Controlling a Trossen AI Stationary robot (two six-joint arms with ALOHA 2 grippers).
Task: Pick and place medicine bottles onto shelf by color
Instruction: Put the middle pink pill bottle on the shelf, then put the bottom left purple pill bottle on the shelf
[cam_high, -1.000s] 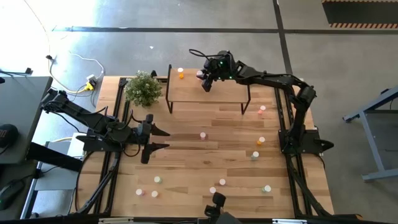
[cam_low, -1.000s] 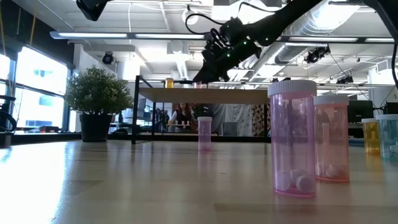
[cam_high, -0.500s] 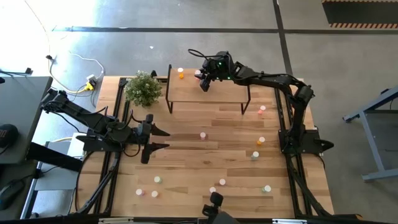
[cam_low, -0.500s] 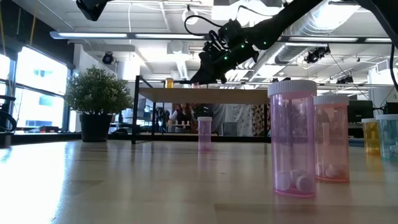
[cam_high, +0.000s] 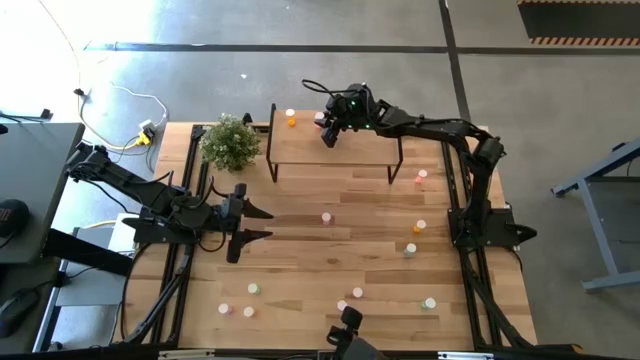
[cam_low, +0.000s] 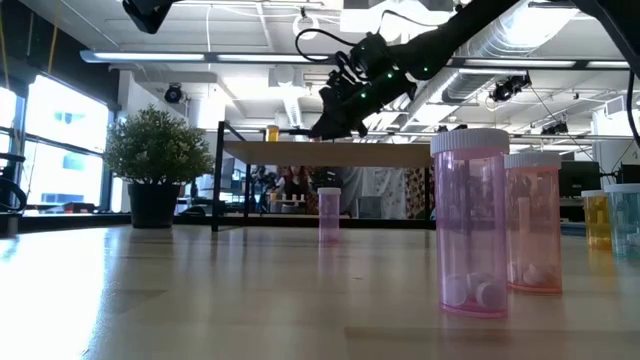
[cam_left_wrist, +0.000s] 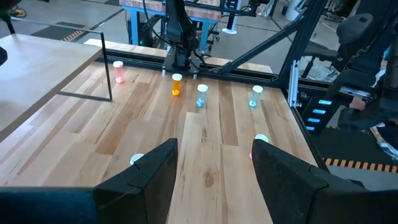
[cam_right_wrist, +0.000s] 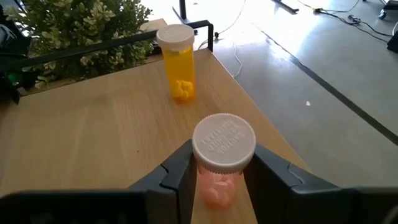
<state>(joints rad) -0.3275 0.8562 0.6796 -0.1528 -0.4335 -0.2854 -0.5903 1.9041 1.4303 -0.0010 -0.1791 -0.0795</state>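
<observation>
The shelf (cam_high: 330, 152) stands at the table's far side, a light wood top on black legs. An orange bottle (cam_right_wrist: 176, 62) stands on its far left corner. My right gripper (cam_right_wrist: 219, 163) is over the shelf's far edge, shut on a pink bottle (cam_right_wrist: 221, 155) with a white cap. My left gripper (cam_high: 262, 223) hovers open over the table's left middle, touching nothing. Several more bottles stand scattered on the tabletop, such as a pink one (cam_high: 326, 217), an orange one (cam_high: 420, 227) and a green one (cam_high: 410, 249). My right gripper pinches the pink bottle's body just under its white cap (cam_right_wrist: 224, 142), one finger (cam_right_wrist: 177, 171) on each side. The fingers come slanting down from the table's right side. The bottle stays upright; whether its base rests on the shelf top, I cannot tell.
A potted plant (cam_high: 231, 142) stands left of the shelf. Bottles cluster near the table's near edge (cam_high: 343, 305) and right side (cam_high: 421, 177). In the low view two pink bottles (cam_low: 470, 225) stand close to the camera. Bare planks lie between the arms.
My right gripper has barely moved over the shelf, staying shut on the pink bottle.
</observation>
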